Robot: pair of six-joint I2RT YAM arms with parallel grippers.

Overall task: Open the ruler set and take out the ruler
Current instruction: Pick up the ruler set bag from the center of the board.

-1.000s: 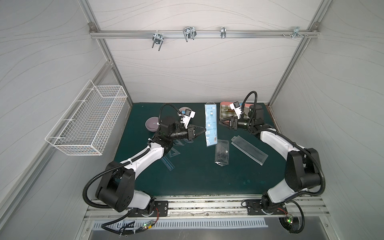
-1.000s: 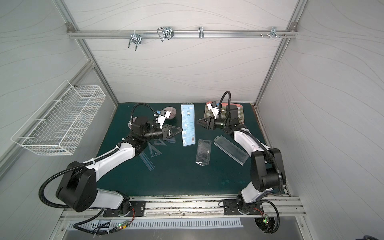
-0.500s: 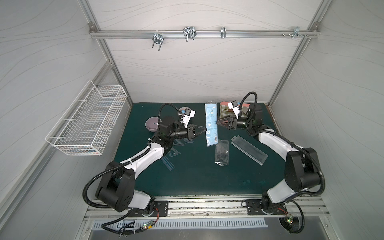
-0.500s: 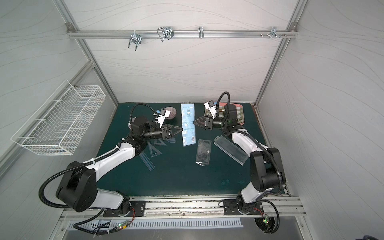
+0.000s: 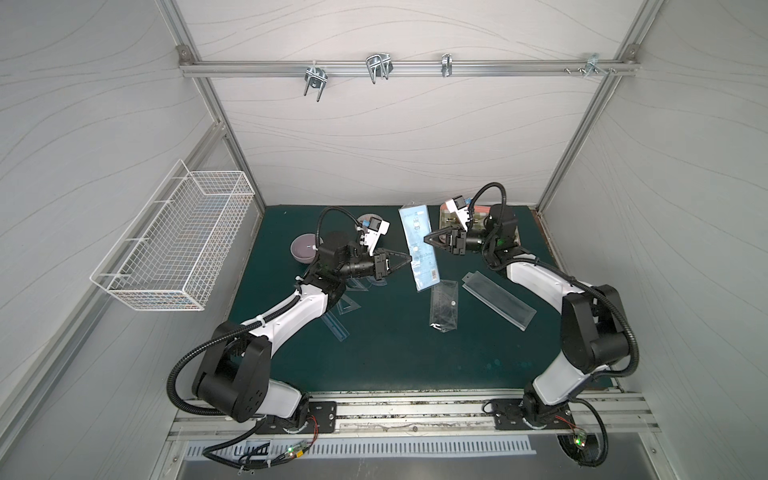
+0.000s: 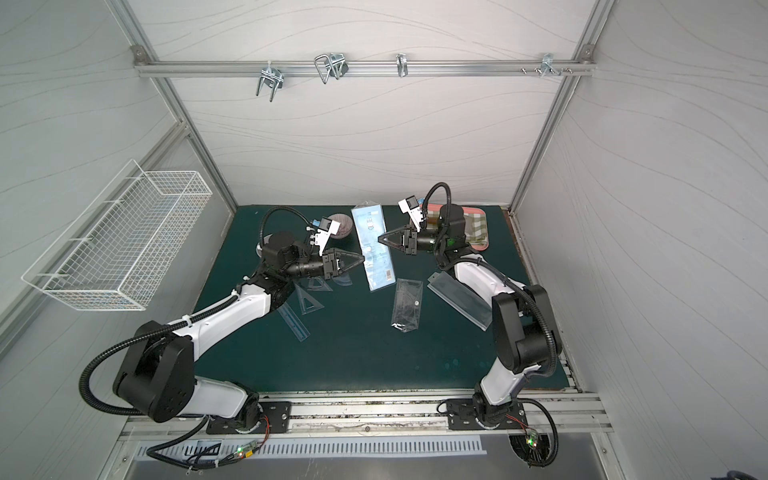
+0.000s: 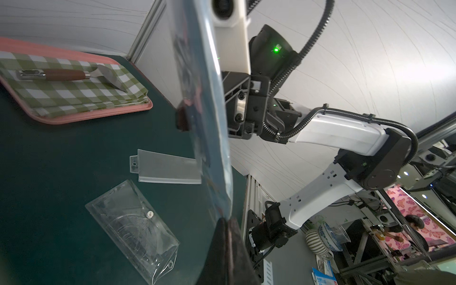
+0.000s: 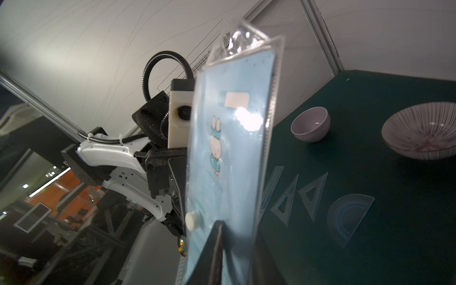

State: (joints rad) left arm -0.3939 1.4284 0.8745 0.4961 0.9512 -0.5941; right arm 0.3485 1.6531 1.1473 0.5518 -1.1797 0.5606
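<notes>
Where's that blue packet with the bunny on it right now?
In both top views the blue packet is held up over the back middle of the green mat, pinched between the left gripper and the right gripper.

Twin tabletop arms, white shells on black joints
Left arm (image 5: 291,309) and right arm (image 5: 540,278): white moulded links, black cylindrical joint housings, black ribbed cable conduit (image 8: 167,54) looped beside each, white cable ties (image 5: 258,320), white boxed wrist camera (image 8: 180,113), black tapered left pincer (image 5: 409,259) and right pincer (image 5: 424,240), green indicator light (image 7: 275,50) on right wrist, black bolted base plates (image 5: 322,417)
</notes>
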